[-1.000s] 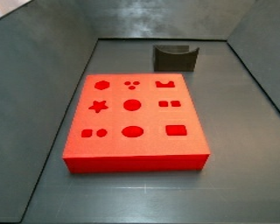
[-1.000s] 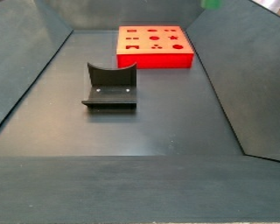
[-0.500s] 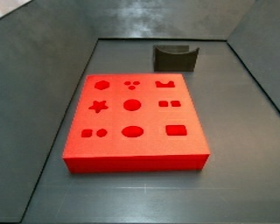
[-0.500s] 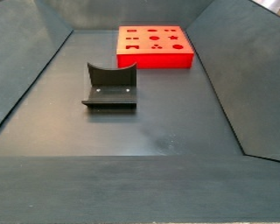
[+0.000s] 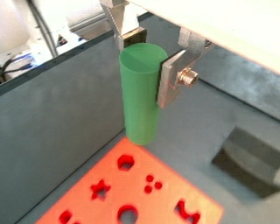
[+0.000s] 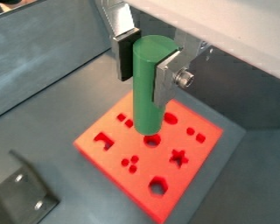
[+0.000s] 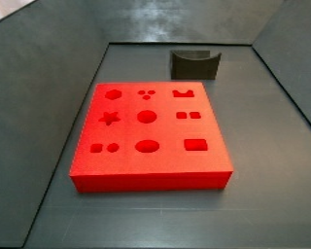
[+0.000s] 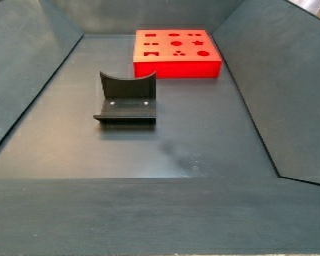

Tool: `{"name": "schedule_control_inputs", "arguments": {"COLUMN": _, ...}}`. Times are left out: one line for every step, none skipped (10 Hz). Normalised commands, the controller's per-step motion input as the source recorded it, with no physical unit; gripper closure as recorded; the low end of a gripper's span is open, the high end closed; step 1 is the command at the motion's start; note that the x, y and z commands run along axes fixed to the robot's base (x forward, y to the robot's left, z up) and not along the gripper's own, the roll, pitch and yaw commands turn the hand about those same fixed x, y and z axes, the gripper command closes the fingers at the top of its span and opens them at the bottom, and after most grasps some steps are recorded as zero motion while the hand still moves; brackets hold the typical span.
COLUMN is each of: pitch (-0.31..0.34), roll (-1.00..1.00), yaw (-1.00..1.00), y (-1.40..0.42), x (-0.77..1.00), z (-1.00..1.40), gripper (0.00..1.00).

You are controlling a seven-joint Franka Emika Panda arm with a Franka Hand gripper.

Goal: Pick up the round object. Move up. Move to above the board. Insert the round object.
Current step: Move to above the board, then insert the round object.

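In both wrist views the round object, a slim green peg (image 5: 140, 92) (image 6: 150, 87), hangs upright between the silver fingers (image 5: 175, 77) (image 6: 167, 74) of my gripper (image 5: 150, 59) (image 6: 146, 61), which is shut on its upper part. Below it lies the board (image 6: 152, 194) (image 5: 98, 171), bright red with shaped cut-outs; the peg's lower end hangs high above it. Both side views show the board (image 7: 125, 170) (image 8: 203, 68) flat on the floor, but neither the gripper nor the peg appears in them.
A dark grey notched block (image 7: 194, 64) (image 8: 124, 98) stands on the floor away from the board; it also shows in the wrist views (image 5: 252, 159) (image 6: 17, 199). Sloping dark walls (image 7: 42, 78) (image 8: 270, 70) enclose the floor.
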Motion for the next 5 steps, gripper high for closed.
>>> {"name": "schedule_control_inputs", "arguments": {"pitch": 0.126, "roll": 0.03, "yaw": 0.01, "y": -0.81, "x": 0.34, "z": 0.09, "gripper": 1.0}}
{"name": "schedule_control_inputs", "arguments": {"pitch": 0.133, "roll": 0.06, "yaw": 0.01, "y": -0.54, "x": 0.26, "z": 0.06, "gripper": 1.0}}
{"name": "schedule_control_inputs", "arguments": {"pitch": 0.136, "roll": 0.06, "yaw": 0.01, "y": -0.38, "x": 0.21, "z": 0.05, "gripper": 1.0}}
{"name": "schedule_control_inputs", "arguments": {"pitch": 0.0, "roll": 0.0, "yaw": 0.0, "y": 0.0, "x": -0.02, "z": 0.0, "gripper": 1.0}}
{"name": "schedule_control_inputs", "arguments": {"pitch": 0.0, "roll": -0.02, "yaw": 0.0, "y": 0.04, "x": 0.0, "z": 0.0, "gripper": 1.0}}
